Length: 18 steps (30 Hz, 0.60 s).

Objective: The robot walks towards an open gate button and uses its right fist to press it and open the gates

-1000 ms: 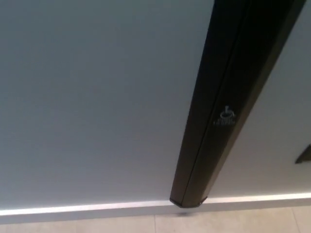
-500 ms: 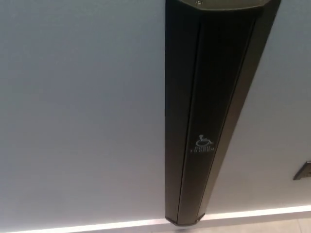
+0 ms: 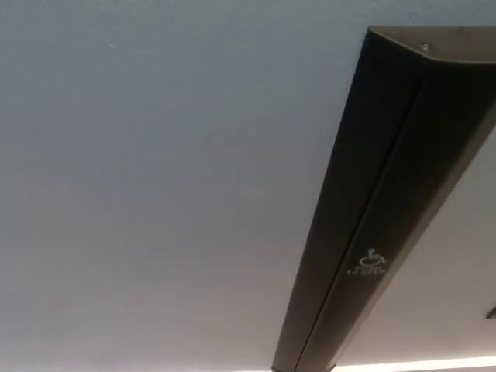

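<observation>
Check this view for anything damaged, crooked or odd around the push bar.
Nothing looks damaged. The tall black push bar runs slanted across the picture, but that looks like camera tilt, not a crooked mount. Its wheelchair symbol is intact, and the pale wall is unmarked. Neither robot hand shows.

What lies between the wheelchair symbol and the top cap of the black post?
Only bare black post face between the symbol and top cap, in the head view.

A tall push bar [image 3: 387, 209] stands against the wall [image 3: 155, 194], right of centre, apparently reaching the floor.
</observation>
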{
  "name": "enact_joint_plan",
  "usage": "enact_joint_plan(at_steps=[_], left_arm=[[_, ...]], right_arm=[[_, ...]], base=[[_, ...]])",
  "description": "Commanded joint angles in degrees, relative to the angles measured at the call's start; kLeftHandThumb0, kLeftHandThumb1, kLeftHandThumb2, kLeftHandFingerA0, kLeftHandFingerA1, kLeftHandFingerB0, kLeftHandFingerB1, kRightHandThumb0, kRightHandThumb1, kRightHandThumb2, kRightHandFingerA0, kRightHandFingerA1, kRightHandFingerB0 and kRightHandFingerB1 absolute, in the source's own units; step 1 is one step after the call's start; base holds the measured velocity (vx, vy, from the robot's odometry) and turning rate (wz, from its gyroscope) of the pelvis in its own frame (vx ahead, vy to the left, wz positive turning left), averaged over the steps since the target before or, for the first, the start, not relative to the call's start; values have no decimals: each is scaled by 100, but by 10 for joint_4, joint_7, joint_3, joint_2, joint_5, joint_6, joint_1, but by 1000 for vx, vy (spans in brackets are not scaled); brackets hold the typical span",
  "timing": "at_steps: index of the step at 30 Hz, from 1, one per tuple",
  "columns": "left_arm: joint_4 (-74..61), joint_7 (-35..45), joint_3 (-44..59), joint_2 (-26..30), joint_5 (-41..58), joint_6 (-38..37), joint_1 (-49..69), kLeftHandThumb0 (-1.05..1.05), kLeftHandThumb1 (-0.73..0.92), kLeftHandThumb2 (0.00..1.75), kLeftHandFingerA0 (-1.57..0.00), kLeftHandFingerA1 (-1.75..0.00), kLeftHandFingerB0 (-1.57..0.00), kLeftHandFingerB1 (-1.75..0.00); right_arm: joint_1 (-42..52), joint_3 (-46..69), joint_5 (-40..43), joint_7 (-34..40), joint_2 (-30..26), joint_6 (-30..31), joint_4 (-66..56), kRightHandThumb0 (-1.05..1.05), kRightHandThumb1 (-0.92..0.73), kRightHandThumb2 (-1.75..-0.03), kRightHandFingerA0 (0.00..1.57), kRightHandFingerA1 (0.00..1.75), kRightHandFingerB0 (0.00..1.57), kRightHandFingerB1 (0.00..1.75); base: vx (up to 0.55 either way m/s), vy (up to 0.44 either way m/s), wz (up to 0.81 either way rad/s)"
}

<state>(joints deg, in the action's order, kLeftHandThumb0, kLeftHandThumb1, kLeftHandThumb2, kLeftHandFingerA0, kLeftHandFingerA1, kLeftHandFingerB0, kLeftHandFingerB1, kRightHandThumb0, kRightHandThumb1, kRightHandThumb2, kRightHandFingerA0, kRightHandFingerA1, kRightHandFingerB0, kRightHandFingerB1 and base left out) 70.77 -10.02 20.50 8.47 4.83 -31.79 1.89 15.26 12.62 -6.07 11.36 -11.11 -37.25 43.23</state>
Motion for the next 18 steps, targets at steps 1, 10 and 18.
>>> enact_joint_plan(at_steps=[1,10,18], left_arm=[[2,-9,-1,1,1,-14,-3,6,41,119,-103,-101,-97,-73],[0,4,8,-1,12,-16,-3,4,39,124,-105,-99,-99,-71],[1,-2,3,0,3,-14,-7,4,41,120,-105,-100,-99,-72]], right_arm=[[-3,8,20,-8,-5,-7,-5,14,-70,-90,103,89,82,68],[-2,13,23,-7,-3,-13,-5,16,-68,-93,103,89,83,69],[-1,15,25,-7,-1,-10,-14,14,-69,-94,105,90,85,67]], base=[[90,-56,3],[55,-95,0],[19,135,-8]])
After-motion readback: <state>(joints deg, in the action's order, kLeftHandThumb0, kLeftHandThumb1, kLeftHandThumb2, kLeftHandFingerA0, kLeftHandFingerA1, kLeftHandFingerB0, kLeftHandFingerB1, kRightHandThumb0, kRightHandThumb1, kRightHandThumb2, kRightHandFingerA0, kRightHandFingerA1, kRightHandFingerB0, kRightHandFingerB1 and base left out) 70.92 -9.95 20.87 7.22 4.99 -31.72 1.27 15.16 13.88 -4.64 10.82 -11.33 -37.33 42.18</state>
